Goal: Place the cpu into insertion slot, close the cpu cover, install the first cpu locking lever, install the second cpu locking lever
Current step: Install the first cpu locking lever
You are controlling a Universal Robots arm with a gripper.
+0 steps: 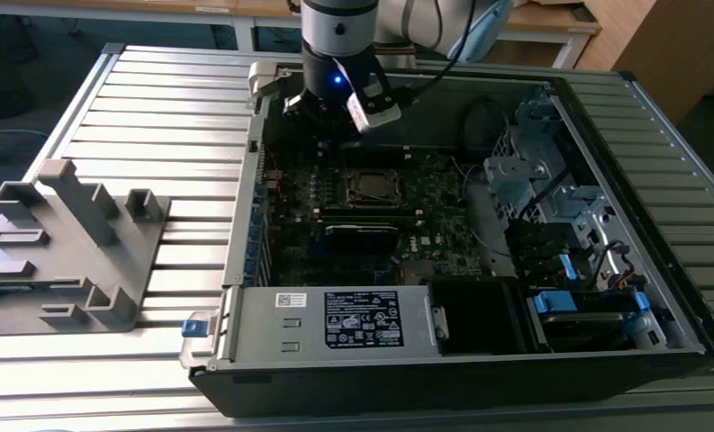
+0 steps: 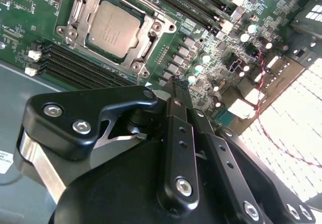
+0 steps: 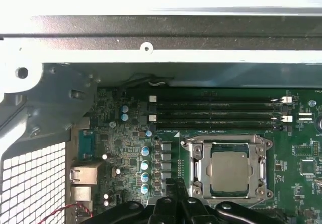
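The cpu is a flat grey-brown square seated in the insertion slot on the green board. The cpu has the silvery cpu cover lying flat around it, its window showing the chip top. In the exterior view the slot sits mid-board inside the open computer case. My gripper hovers beside the socket, off it and touching nothing, its black fingers pressed together with nothing between them. It also shows as the gripper and, under the arm, the gripper.
Long black memory slots run beside the socket. The case's metal wall rises close behind. A power supply box and drive cage crowd the case. A grey plastic fixture stands on the slatted table at the exterior view's left.
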